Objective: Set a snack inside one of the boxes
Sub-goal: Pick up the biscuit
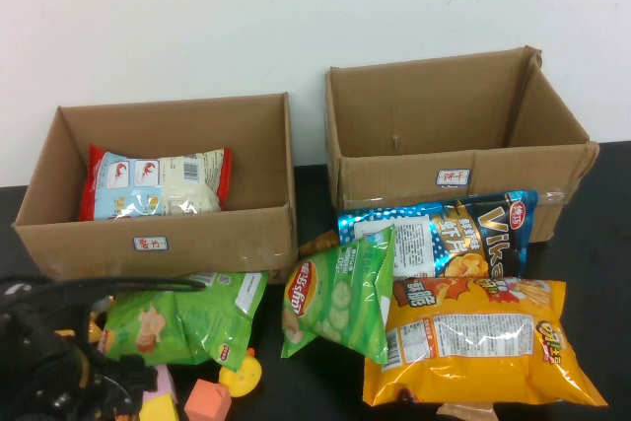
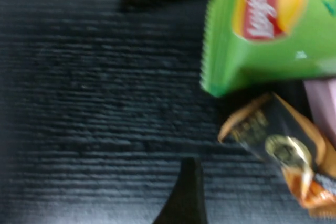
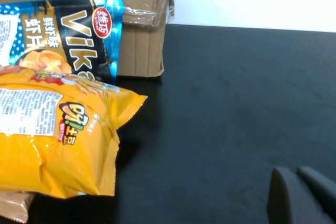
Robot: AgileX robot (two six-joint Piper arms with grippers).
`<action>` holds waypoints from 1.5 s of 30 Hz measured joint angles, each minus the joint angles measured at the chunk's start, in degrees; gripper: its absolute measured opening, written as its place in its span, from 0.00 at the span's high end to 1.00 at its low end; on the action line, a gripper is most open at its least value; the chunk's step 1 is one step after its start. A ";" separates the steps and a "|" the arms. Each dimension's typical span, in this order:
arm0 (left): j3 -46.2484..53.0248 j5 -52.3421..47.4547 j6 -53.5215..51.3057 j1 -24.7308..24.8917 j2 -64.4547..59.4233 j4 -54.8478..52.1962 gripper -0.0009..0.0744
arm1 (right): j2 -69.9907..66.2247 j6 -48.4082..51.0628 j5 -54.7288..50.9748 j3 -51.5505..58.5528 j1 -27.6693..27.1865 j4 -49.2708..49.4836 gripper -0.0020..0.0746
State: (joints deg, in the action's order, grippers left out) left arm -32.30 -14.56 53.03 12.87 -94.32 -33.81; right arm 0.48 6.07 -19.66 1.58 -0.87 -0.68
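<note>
left gripper (image 2: 184, 198): low by the green lay's bag (image 1: 340, 293), finger spread can't be told
right gripper (image 3: 302, 195): beside the yellow bag (image 1: 483, 342), fingers together, holding nothing
red-and-white snack (image 1: 158, 182): inside left box (image 1: 158, 229)
right box (image 1: 454, 160): behind the blue bag (image 1: 444, 234)

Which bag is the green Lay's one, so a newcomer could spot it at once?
Start at the left cardboard box. Just past its front right corner, on the black table, the green Lay's chip bag leans against the yellow snack bag. Like the other green bag nearer the left gripper, it bears a red-and-yellow round logo. The right gripper sits apart, over bare table.
</note>
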 joint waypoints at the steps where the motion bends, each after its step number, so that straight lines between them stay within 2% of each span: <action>1: 0.00 0.68 0.86 -0.74 0.00 -0.55 0.18 | 0.00 0.00 0.00 0.00 0.00 0.00 0.98; 6: 0.28 4.60 2.73 -2.44 0.00 -0.90 0.18 | 0.00 0.00 0.00 0.00 0.00 0.00 0.98; 21: 1.42 10.22 3.77 -2.67 -6.97 -0.40 0.20 | 0.00 0.00 0.00 0.00 0.00 0.00 0.98; 23: 1.31 10.42 3.81 -2.67 -7.11 -0.31 0.26 | 0.00 0.00 0.00 0.00 0.00 0.00 0.98; 25: 1.31 10.90 3.90 -2.67 -7.25 -0.31 0.36 | 0.00 0.00 0.00 0.00 0.00 0.00 0.98; 31: 1.31 12.03 3.90 -2.67 -7.44 -0.31 0.78 | 0.00 0.00 0.00 0.00 0.00 0.00 0.98; 33: 1.31 10.44 3.90 -2.67 -7.44 -0.31 0.89 | 0.00 0.00 0.00 0.00 0.00 0.00 0.98; 37: 1.43 7.93 3.90 -2.68 -6.65 -0.31 0.96 | 0.00 0.00 0.00 0.00 0.00 0.00 0.98; 45: 1.65 -1.49 1.45 -0.05 4.46 0.55 0.97 | 0.00 0.00 0.00 0.00 0.00 0.00 0.98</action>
State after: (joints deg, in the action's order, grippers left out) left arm -30.65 -16.05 54.47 12.81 -89.86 -33.26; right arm 0.48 6.07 -19.66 1.58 -0.87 -0.68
